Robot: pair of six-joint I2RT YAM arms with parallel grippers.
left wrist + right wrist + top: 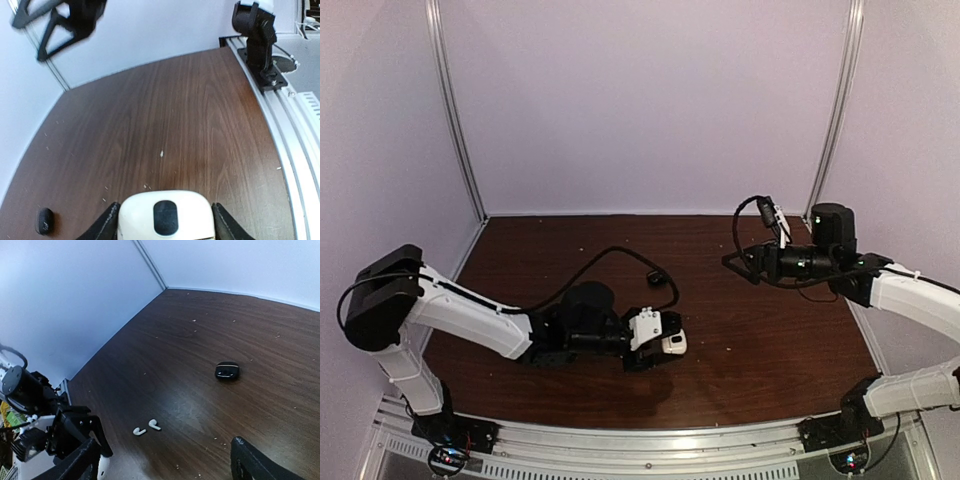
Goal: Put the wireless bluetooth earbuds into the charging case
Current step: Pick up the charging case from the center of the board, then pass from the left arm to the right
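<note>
Bench [770,340]: dark wood, pale walls around.
Left gripper [660,348]: mine, clamped on the white charging case [165,212]; smooth, likely slippery.
Right gripper [167,462]: wide, empty.
White earbuds [154,425]: tiny, light, glossy; I'd pinch the stems.

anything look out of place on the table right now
Two white earbuds lie loose on the wood, apart from the white case between the left fingers. One black charging case lies loose near that case. Pale specks dot the table.

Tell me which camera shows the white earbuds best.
Right wrist: both white earbuds lie in plain sight, side by side on the table. The top external view and the left wrist view show neither of them.
</note>
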